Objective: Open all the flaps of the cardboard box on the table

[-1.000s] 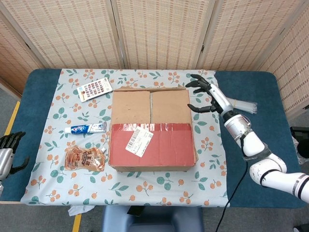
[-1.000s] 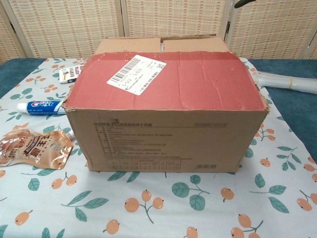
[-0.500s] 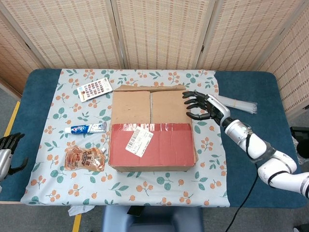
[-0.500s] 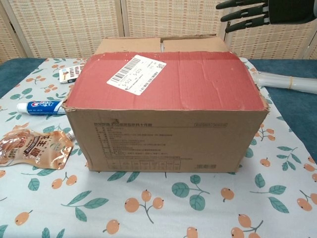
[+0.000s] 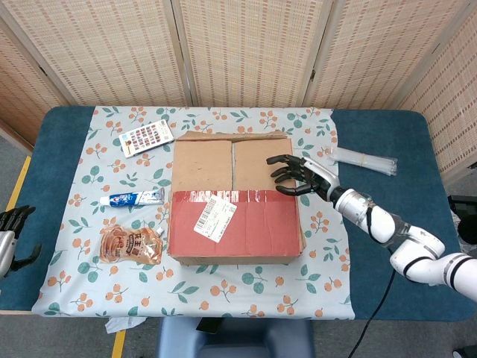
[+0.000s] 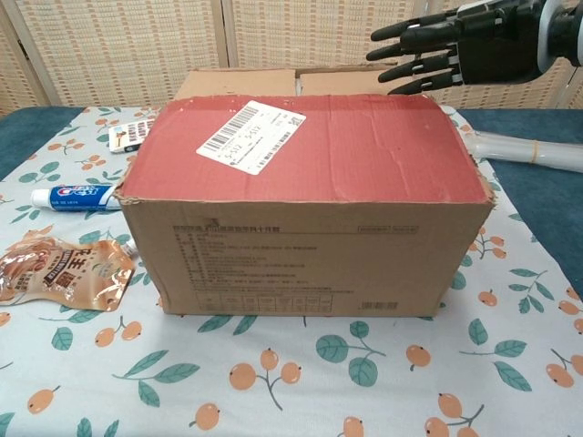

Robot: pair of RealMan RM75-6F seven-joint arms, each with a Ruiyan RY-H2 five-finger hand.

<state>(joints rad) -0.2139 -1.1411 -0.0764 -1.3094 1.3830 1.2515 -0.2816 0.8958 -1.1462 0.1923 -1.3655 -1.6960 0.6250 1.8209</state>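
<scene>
Head view: the cardboard box (image 5: 235, 198) sits mid-table on the floral cloth, flaps down, its red flap (image 5: 237, 222) toward the near edge; the right hand (image 5: 298, 174), fingers spread and empty, hovers over the box's right rear corner; the left hand (image 5: 13, 237) hangs off the table's left edge, fingers loosely curled, holding nothing.

Chest view: the right hand (image 6: 465, 44) spreads above the box (image 6: 305, 205); a toothpaste tube (image 6: 71, 196) lies to the left.

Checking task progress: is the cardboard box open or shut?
Shut. The cardboard box has its red flap and brown flaps lying flat.
</scene>
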